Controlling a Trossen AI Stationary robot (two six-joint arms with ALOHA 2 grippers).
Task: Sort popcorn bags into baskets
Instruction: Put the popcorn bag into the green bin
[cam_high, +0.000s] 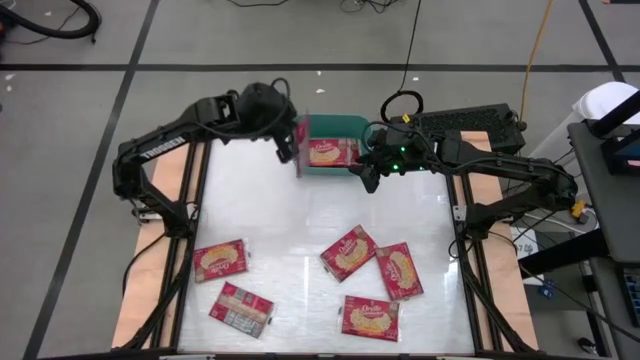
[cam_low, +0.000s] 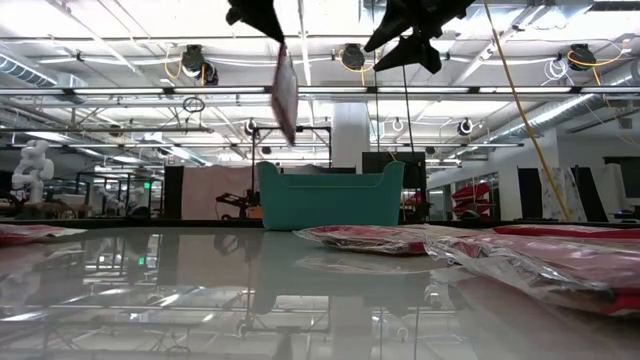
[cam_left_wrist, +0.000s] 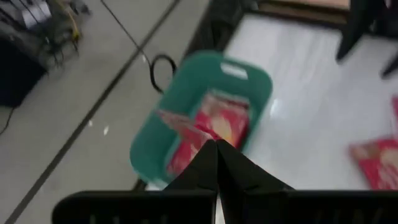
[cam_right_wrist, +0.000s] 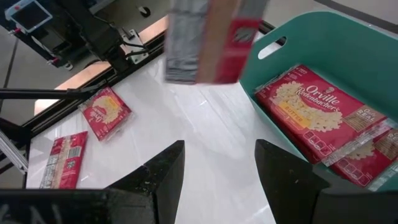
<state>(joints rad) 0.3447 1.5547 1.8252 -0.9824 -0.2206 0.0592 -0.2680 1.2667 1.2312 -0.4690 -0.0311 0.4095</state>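
Note:
The teal basket (cam_high: 336, 128) stands at the table's far edge with at least two red popcorn bags (cam_right_wrist: 314, 102) lying flat inside. My left gripper (cam_high: 286, 143) is high above the table at the basket's left side, shut on one popcorn bag (cam_low: 285, 95) that shows its grey-white back (cam_right_wrist: 183, 43). My right gripper (cam_right_wrist: 217, 171) hovers open just off the basket's near right corner (cam_high: 365, 175), touching nothing. Several more bags (cam_high: 348, 252) lie flat on the near half of the table. My left gripper pinches the popcorn bag by its upper end (cam_low: 281, 52) between its two shut fingers (cam_left_wrist: 216, 158), coming from above and pointing down. The bag hangs upright below the fingers, edge-on in the high view (cam_high: 299, 152), lifted clear of table and basket.
Loose bags lie at the near left (cam_high: 220, 260) (cam_high: 240, 308) and near right (cam_high: 398, 270) (cam_high: 370, 317). The glossy middle of the table (cam_high: 260, 200) has free room. A keyboard (cam_high: 465, 122) sits off the far right corner.

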